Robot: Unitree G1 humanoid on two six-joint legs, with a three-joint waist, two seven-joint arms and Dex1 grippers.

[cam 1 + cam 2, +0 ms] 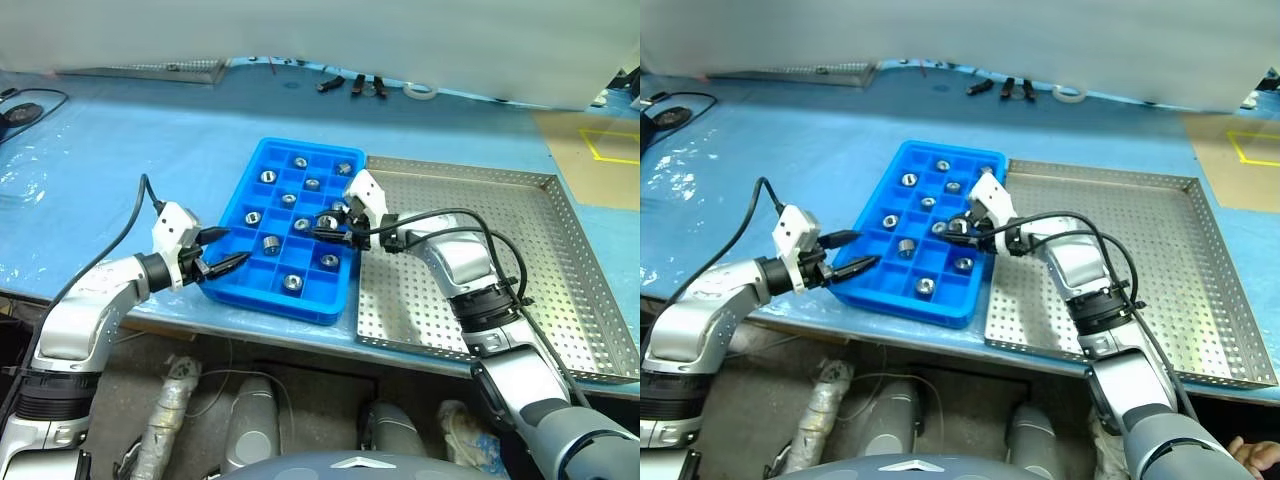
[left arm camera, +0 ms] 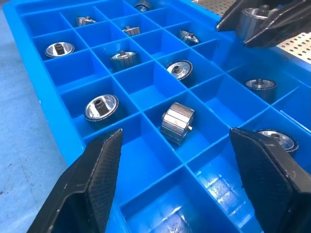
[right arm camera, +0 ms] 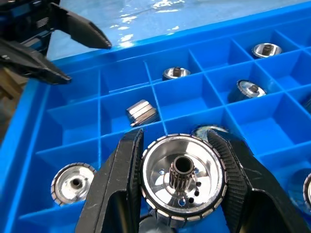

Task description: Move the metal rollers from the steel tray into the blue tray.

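The blue tray (image 1: 262, 165) lies at the table's middle, with several metal rollers (image 1: 292, 282) sitting one to a compartment; one of them lies on its side (image 2: 177, 123). To its right, touching it, is the perforated steel tray (image 1: 520, 250). My right gripper (image 3: 177, 141) is shut on a roller (image 3: 182, 182) with a toothed hub, held just above the blue tray's right-hand compartments (image 1: 328, 226). My left gripper (image 1: 237, 244) stands open over the tray's near left rim, nothing between its fingers (image 2: 104, 160).
Blue sheeting covers the table (image 1: 120, 170). At the back edge lie dark hand tools (image 1: 355, 85) and a white tape ring (image 1: 420, 91). A brown board with yellow tape (image 1: 600, 150) sits at the far right. The table's front edge runs just below both trays.
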